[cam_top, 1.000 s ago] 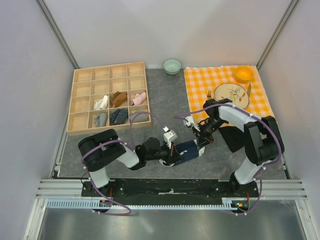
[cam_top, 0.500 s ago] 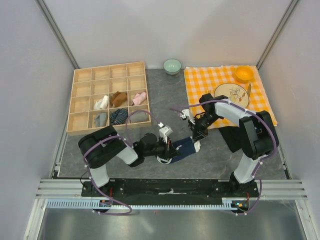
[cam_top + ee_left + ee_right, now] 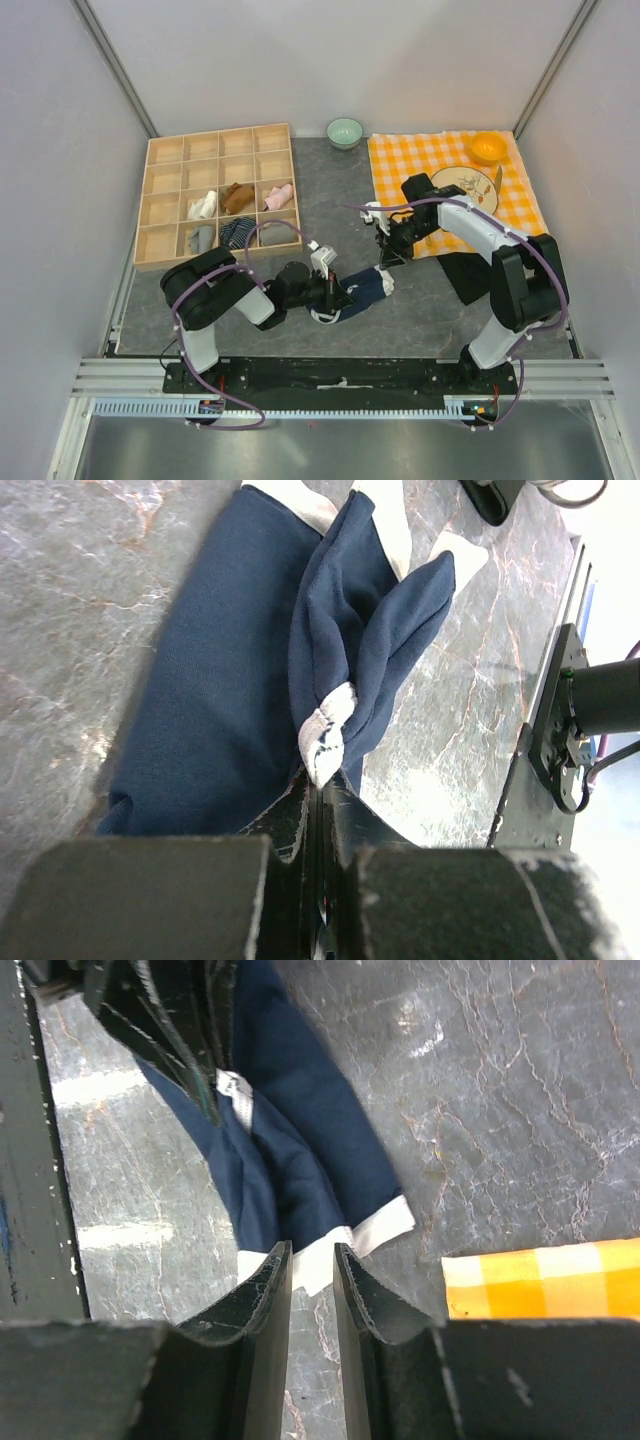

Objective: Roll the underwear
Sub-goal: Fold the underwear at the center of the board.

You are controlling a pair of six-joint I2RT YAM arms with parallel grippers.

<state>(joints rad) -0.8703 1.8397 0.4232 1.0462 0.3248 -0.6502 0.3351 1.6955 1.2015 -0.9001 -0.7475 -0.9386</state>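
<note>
On my overhead feed the underwear (image 3: 362, 288) lies on the grey marbled table (image 3: 330, 190), near the front and about midway between the wooden compartment tray (image 3: 215, 195) and the orange checked cloth (image 3: 440, 170), touching neither. It is a loosely bunched navy strip that slants from near-left to far-right.

The left claw (image 3: 338, 295) sits low at the strip's near-left end. Through its own camera I see the two fingers pressed together on a twisted knot of white trim, with navy folds gathered just beyond the tips. The rest of the garment spreads away from the claw, flat on the stone.

The right claw (image 3: 385, 258) is at the opposite, far-right end. In its wrist view the jaws stand a little apart with a narrow gap, and I see nothing caught between them. The white-trimmed edge of the fabric lies just past the fingertips, and the navy body runs on towards the other claw. From here I cannot tell whether the tips touch that edge. A corner of the checked cloth shows close beside it.
</note>
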